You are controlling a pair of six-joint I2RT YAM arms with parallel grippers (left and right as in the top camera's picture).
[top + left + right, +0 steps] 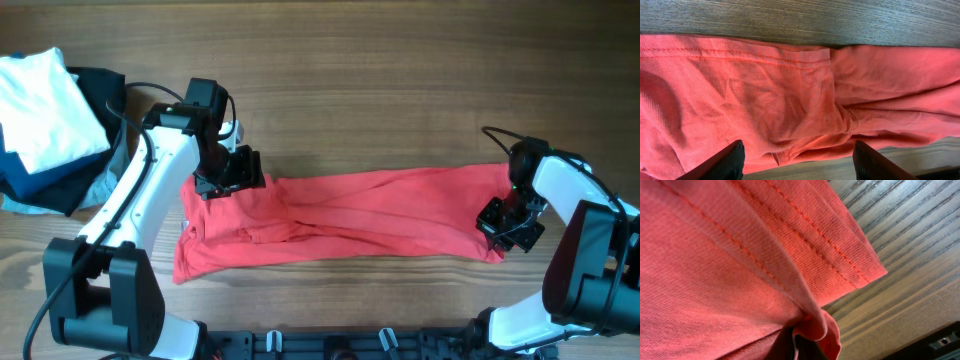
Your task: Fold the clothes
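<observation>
1. The red garment [350,210] lay in a long, creased band across the middle of the tabletop [400,70]. Its left end was bunched below the left claw [230,172], and its right end was at the right claw [508,222].
2. The right claw was clenched on a small pucker of the garment just inside the double-stitched hem [840,250]. So little cloth sat in the bite that, in my judgement, a pull or lift could let it slip free and drop that end.
3. The left claw hung released over the cloth near the sleeve seam [765,56], its fingers [725,162] wide with nothing between them. Closing there might catch only one layer, and the fold would come out skewed.
4. With only one end held, a drag from the right would likely carry the wrinkles along rather than flatten them.
5. A pile of clothes [45,110], white on dark, sat at the far left corner close by the left arm, where a wide swing could brush it.
6. A black cable [150,88] looped beside that pile and might snag on the cloth.
</observation>
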